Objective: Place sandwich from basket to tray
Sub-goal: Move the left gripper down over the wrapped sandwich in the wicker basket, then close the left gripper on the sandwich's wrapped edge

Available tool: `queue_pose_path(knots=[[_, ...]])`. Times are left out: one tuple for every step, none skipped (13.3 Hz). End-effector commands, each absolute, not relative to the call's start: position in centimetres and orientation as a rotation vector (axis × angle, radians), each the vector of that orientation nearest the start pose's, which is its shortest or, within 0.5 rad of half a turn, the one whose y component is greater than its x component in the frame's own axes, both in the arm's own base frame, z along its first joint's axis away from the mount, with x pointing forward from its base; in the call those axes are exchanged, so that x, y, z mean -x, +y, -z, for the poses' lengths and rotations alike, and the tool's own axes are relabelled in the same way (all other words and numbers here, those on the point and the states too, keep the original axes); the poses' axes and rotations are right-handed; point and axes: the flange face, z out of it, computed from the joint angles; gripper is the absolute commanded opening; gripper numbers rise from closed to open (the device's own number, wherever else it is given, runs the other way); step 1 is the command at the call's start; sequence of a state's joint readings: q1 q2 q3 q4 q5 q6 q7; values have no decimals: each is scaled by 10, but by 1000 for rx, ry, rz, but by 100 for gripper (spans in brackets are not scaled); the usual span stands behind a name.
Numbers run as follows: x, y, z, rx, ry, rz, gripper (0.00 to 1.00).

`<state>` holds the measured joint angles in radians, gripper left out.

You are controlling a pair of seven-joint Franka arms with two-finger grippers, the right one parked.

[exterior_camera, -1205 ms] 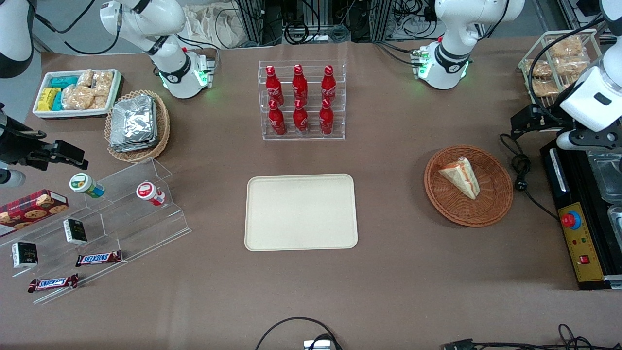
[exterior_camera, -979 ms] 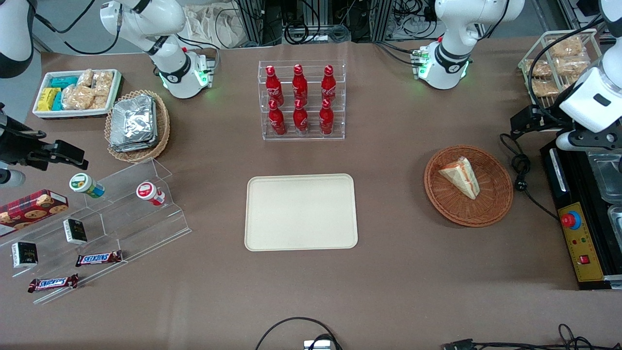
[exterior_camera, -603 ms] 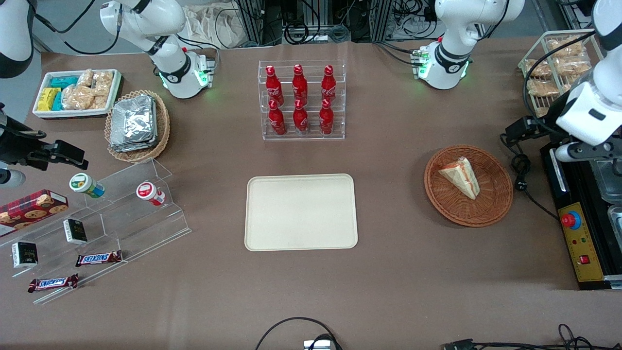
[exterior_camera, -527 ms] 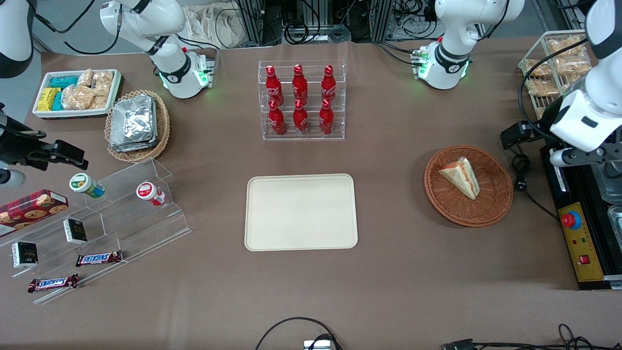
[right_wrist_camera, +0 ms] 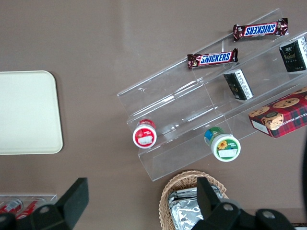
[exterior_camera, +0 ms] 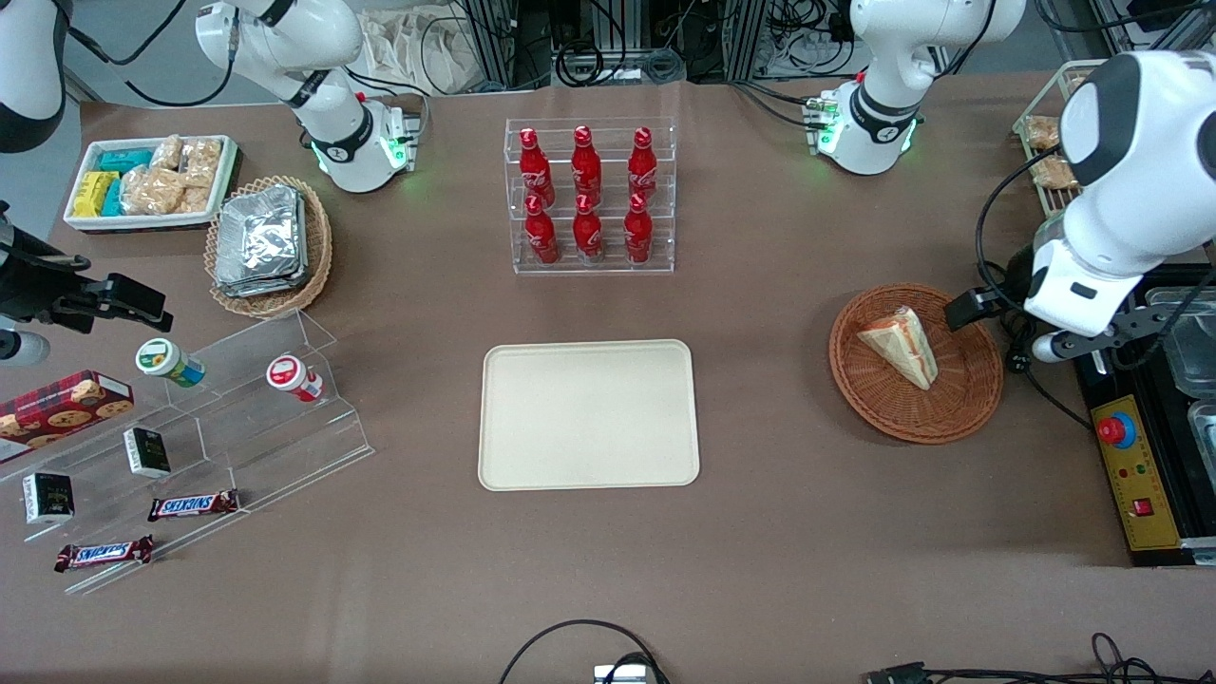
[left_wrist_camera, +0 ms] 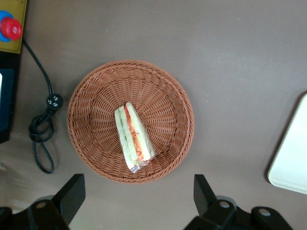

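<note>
The left arm reaches in from the working arm's end. Its gripper (left_wrist_camera: pixel 136 203) hangs with fingers (left_wrist_camera: pixel 72 194) wide apart.

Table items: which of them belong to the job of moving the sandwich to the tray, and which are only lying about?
Belong to the job:
- sandwich, lying in the basket
- tray, nothing on it
- gripper, open, above the basket's edge

Only lying about:
- red bottles in their clear rack
- foil packs in the paler basket
- Snickers bars on the clear steps
- black cable beside the basket

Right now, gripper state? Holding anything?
Gripper: open, empty, hovering above the basket beside the sandwich.
</note>
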<state>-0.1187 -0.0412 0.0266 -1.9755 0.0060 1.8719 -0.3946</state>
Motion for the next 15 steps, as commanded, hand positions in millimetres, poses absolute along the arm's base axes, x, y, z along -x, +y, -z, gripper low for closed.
queue_pose_path(knots=[[-504, -43, -448, 3085, -538, -14, 100], [-502, -37, -438, 3081, -588, 17, 100], [-502, -36, -428, 3073, -628, 15, 100], [-499, -36, -418, 3068, -653, 12, 100], [-494, -35, -407, 3056, -699, 3, 100], [-492, -36, -399, 3045, -751, 10, 100], [-489, -36, -389, 3032, -802, 13, 100], [-483, -36, -376, 3023, -844, 24, 100], [-478, -36, -363, 3016, -889, 47, 100], [-473, -35, -352, 3011, -920, 60, 100], [-469, -36, -341, 3006, -938, 62, 100], [-466, -36, -333, 3003, -949, 60, 100], [-463, -36, -325, 3003, -949, 62, 100], [-458, -36, -316, 3006, -952, 75, 100], [-455, -36, -308, 3001, -975, 82, 100]])
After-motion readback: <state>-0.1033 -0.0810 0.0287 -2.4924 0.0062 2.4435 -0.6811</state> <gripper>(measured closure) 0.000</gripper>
